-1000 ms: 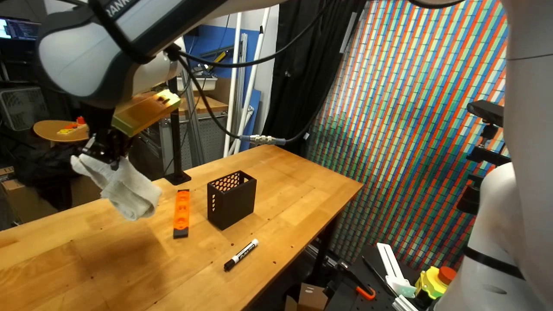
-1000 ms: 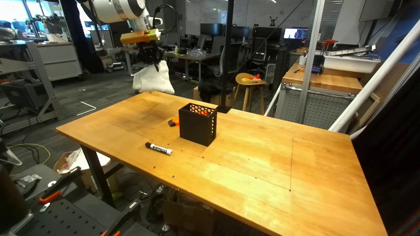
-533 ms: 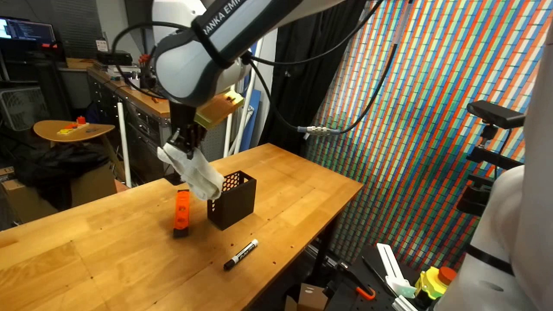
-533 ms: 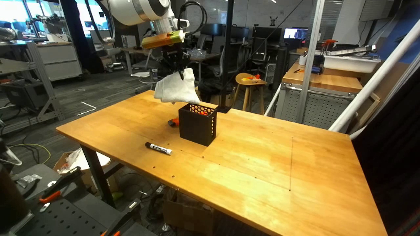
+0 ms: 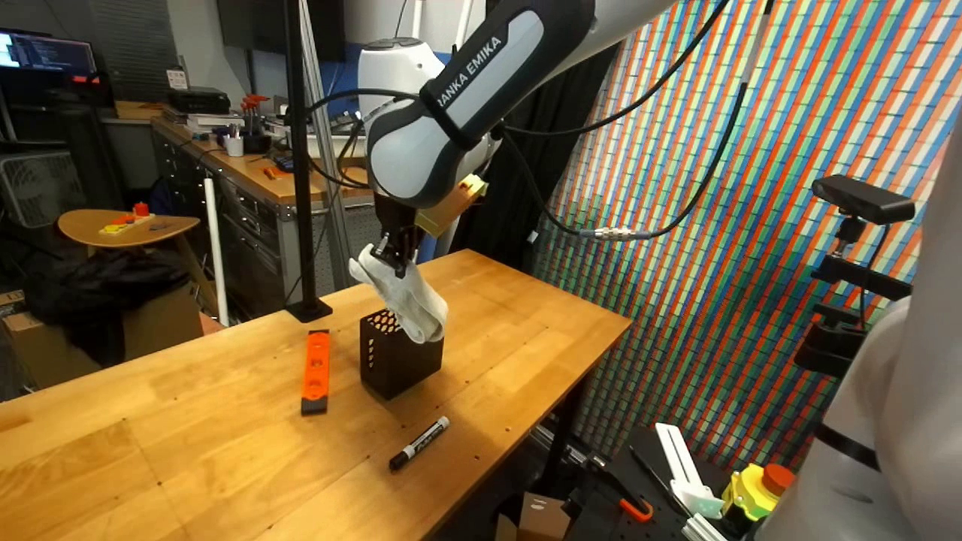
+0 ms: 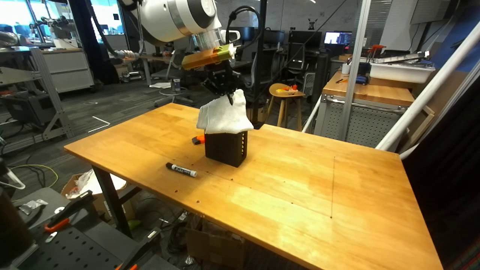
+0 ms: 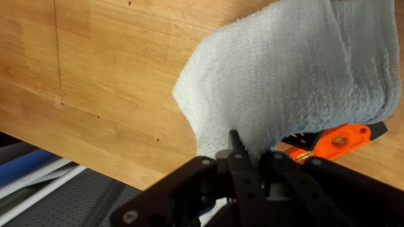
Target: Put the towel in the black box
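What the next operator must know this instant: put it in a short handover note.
Jaws: closed on the white towel.
Towel: hanging over the black box, hiding its opening in an exterior view; whether they touch, I can't tell.
Done: towel gripped and lifted above the box.
Left: likely lower it inside, open the jaws, back off.
Nearby: orange tool, marker.
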Motion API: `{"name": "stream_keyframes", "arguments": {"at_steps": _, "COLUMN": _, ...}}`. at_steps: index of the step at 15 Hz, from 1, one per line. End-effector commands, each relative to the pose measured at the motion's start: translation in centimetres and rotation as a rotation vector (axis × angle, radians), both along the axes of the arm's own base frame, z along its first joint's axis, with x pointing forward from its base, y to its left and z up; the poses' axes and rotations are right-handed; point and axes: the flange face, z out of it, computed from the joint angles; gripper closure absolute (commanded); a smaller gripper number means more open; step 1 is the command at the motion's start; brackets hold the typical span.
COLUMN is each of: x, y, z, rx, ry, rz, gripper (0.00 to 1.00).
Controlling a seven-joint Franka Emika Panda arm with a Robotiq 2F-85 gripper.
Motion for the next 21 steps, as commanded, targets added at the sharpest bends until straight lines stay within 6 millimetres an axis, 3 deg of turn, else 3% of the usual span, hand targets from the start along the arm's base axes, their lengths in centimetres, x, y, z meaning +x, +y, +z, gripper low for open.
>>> {"name": "stream_keyframes", "arguments": {"at_steps": 1, "x": 0.2, "y": 0.1, "z": -1.2, "rx": 0.006, "ry": -0.010, "rz": 0.020, "gripper": 0.98}}
{"name": "stream_keyframes", "arguments": {"at_steps": 6, "x": 0.0, "y": 1.3, "z": -6.0, "rx": 0.035, "ry": 0.049, "rz": 0.042, "gripper": 0.98}}
{"name": "stream_keyframes", "arguments": {"at_steps": 11, "x": -0.4, "y": 1.0, "z": -10.3, "rx": 0.073, "ry": 0.089, "rz": 0.026, "gripper": 0.98}}
{"name": "stream_keyframes", "arguments": {"at_steps": 21, "x": -0.6, "y": 3.9, "z": -13.1, "rx": 0.192, "ry": 0.127, "rz": 0.019, "gripper": 0.98}}
